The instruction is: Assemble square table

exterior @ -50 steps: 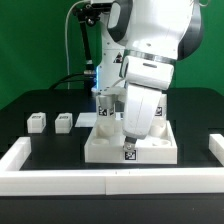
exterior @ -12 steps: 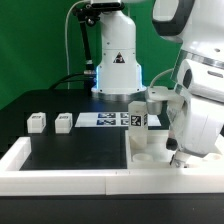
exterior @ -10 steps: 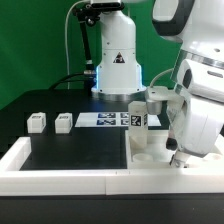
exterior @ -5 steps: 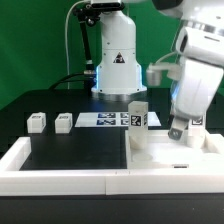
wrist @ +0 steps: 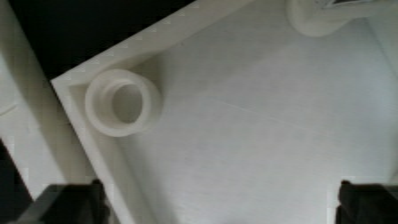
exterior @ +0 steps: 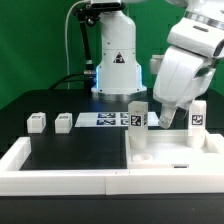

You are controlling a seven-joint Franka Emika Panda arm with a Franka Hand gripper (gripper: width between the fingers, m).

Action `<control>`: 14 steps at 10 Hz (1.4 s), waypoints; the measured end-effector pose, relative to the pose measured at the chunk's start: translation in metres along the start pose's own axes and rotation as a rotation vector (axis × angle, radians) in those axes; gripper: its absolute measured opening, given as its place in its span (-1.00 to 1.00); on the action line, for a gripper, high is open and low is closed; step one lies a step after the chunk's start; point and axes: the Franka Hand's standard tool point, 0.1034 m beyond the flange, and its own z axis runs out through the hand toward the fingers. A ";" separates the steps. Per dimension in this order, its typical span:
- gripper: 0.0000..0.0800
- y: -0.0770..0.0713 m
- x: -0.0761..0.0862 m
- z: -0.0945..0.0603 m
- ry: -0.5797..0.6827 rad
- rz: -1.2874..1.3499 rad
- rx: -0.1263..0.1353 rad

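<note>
Arm [exterior: 190, 55]: compared with a second back, when it crouched low inside the rim wall [exterior: 60, 181], it now stands lifted clear above that wall's corner on the exterior view's right. I read this as a retreat after a push, not a carry.

Square table slab [exterior: 165, 152]: five seconds back it sits mid-way along the rim wall's front run. Now it lies flat on the tabletop [exterior: 80, 148], tucked into the rim wall's right-hand corner and seemingly against both runs. It has not shifted over the last second while the arm rises. My judgement is that the slab is seated and braced, which the leg-fitting steps need.

Marker board [exterior: 100, 119]: it lies flat, well behind the rim wall's front run, with its tags now uncovered.

Legs: two loose legs [exterior: 37, 122] [exterior: 63, 122] sit just behind the far end of the rim wall's left run, untouched throughout. Two more [exterior: 138, 116] [exterior: 198, 118] stand upright at the slab's far side. I cannot tell whether they rest on the slab or just behind it.

Socket [wrist: 121, 100]: the wrist view shows it round and empty, so I count no leg as fitted there.

Fingers [wrist: 75, 198]: they are spread wide and released, with nothing between them, hanging above the slab. Next I expect to fetch a leg.
</note>
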 end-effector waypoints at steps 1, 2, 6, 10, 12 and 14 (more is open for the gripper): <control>0.62 0.000 0.000 0.000 0.000 0.000 0.000; 0.62 0.000 0.000 0.000 0.000 0.000 0.001; 0.62 0.005 -0.020 -0.003 0.086 0.177 -0.034; 0.62 -0.010 -0.042 0.008 0.044 0.561 0.105; 0.62 -0.009 -0.042 0.007 0.045 0.576 0.113; 0.62 -0.009 -0.042 0.008 0.045 0.576 0.113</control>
